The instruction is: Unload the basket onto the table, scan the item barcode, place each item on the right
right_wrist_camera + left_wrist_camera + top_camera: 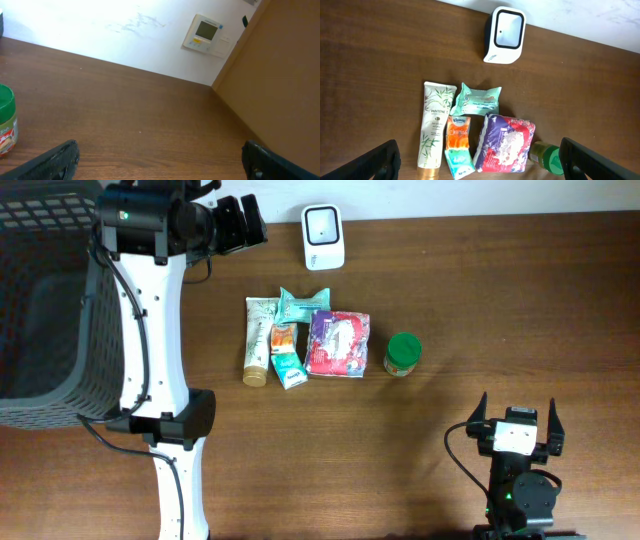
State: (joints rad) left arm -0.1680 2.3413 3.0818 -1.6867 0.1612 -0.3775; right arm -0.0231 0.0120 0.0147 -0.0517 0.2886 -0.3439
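A white barcode scanner (323,237) stands at the table's far edge, its window facing up (505,35). Below it lie the items: a Pantene tube (258,340) (436,127), a teal wipes packet (304,303) (477,100), an orange and teal tissue pack (287,355) (457,145), a purple and red pack (337,342) (505,142) and a green-lidded jar (402,354) (547,157) (6,120). My left gripper (245,222) (479,156) hovers open above them, left of the scanner, holding nothing. My right gripper (516,412) (160,162) rests open at the near right, empty.
A dark mesh basket (40,300) fills the left side beside the left arm. In the right wrist view a wooden panel (280,75) rises at the right and a small wall unit (206,34) hangs on the white wall beyond the table.
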